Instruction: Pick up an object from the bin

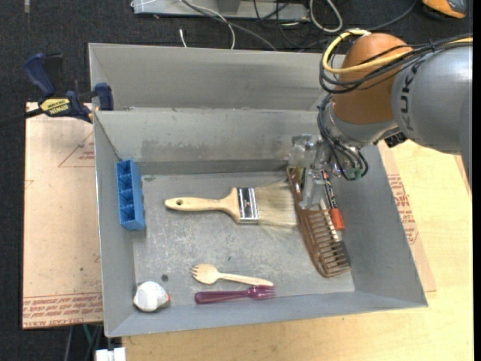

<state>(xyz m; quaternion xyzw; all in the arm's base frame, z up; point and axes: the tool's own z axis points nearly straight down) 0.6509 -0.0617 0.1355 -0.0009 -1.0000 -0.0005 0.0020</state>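
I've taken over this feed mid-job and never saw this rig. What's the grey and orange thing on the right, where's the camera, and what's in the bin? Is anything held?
That is the robot arm, reaching in from the right, and the orange cover is part of it. Its gripper hangs at its lower end. The one camera looks down on the grey metal bin from above, slightly to one side.

In the bin lie a wooden-handled paintbrush in the middle, a brown comb on the right, a blue tray on the left, and at the front a cream fork, a purple utensil and a white ball.

The gripper is low over the brush's bristles and the comb's top end. Whether it holds anything cannot be told.
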